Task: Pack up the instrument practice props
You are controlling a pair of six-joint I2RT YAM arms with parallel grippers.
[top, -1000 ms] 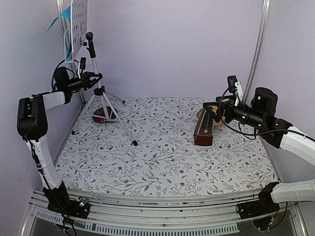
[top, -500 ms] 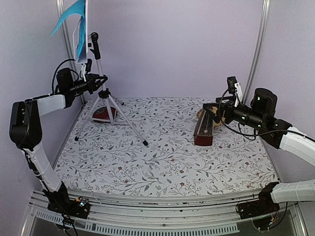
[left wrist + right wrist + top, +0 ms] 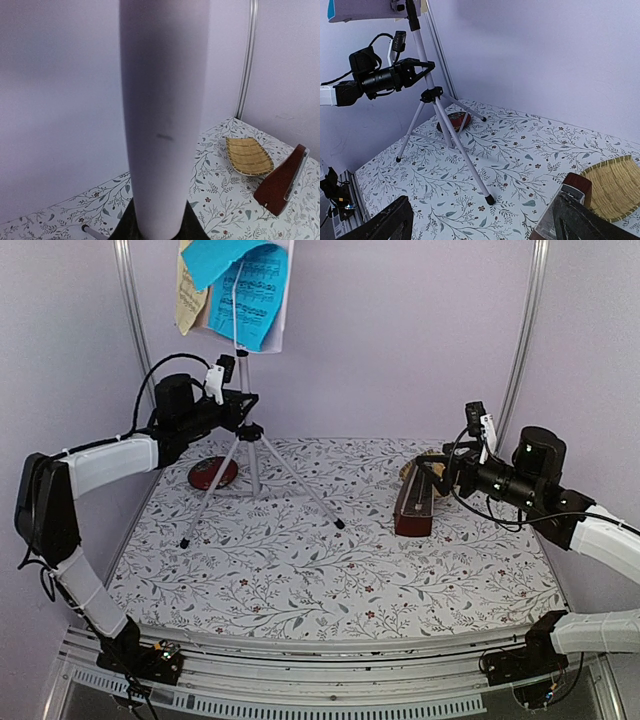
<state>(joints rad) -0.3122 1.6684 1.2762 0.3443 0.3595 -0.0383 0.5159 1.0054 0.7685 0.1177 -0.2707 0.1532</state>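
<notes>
- One music stand (image 3: pixel 243 380) is at the left rear of the table (image 3: pixel 330 590). It has a silver pole on three spread legs.
- Its feet sit well apart: one toward the left edge, one toward the middle and one at the back.
- The stand's desk, at the top of the overhead view, carries the music sheets (image 3: pixel 250 300). Blue paper shows in two patches, though I cannot tell whether that is two sheets or one folded. One cream sheet (image 3: pixel 190 295) is beside them.
- The left gripper (image 3: pixel 238 405) reaches in from the left and pinches the pole just above the leg hub. The pole fills the left wrist view.
- One dark brown metronome (image 3: pixel 413 505) is at the right rear, tilted in the left wrist view.
- The right gripper (image 3: pixel 482 212) is well above the metronome's rear end with its fingers spread wide, holding nothing.
- One woven tray (image 3: pixel 615 185) lies just behind the metronome, near the rear right corner.
- One small red-brown dish (image 3: pixel 213 472) lies behind the stand's legs, near the left wall.
- The stand and metronome are well apart, with a broad stretch of floral tabletop between them that runs to the near edge.
- The stand's desk is close to the rear wall and to the left metal post (image 3: pixel 125 320).
</notes>
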